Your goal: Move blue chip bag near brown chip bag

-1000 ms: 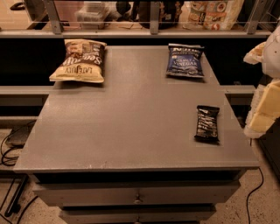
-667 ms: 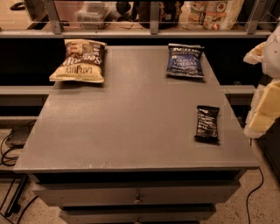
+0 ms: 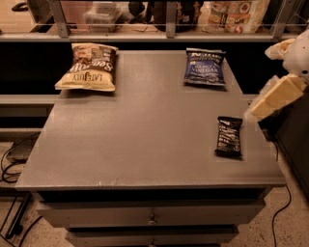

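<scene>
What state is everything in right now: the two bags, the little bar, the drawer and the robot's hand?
blue chip bag: lying flat, far right of the table, untouched.
brown chip bag: lying puffy at the far left, well apart from the blue one.
black bar: lying flat near the right edge.
drawer: shut.
end effector: beside the table's right edge, touching nothing.

This looks like a snack room in an office. A grey table (image 3: 145, 144) with drawers (image 3: 152, 219) stands on a speckled floor (image 3: 289, 226). Behind its far edge, a shelf (image 3: 145, 31) holds snack packs (image 3: 239, 12) and a clear tub (image 3: 104, 12). Wires (image 3: 9, 164) lie past the left edge. The gripper (image 3: 263, 106) hangs past the right edge.
</scene>
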Controlling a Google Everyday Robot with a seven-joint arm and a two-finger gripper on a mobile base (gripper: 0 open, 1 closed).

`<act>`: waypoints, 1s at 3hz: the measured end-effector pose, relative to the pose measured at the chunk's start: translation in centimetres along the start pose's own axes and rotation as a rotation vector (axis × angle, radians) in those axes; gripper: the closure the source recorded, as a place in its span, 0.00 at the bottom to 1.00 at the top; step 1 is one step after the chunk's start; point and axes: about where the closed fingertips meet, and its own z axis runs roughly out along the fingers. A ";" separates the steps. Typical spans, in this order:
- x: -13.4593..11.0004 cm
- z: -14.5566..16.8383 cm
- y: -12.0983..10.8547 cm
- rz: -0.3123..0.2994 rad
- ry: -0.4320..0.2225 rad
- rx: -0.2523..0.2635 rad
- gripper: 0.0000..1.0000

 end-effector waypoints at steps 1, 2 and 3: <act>-1.2 1.5 -4.2 0.093 -0.143 0.093 0.00; -1.2 1.5 -4.2 0.093 -0.143 0.093 0.00; -1.9 3.2 -5.7 0.116 -0.152 0.119 0.00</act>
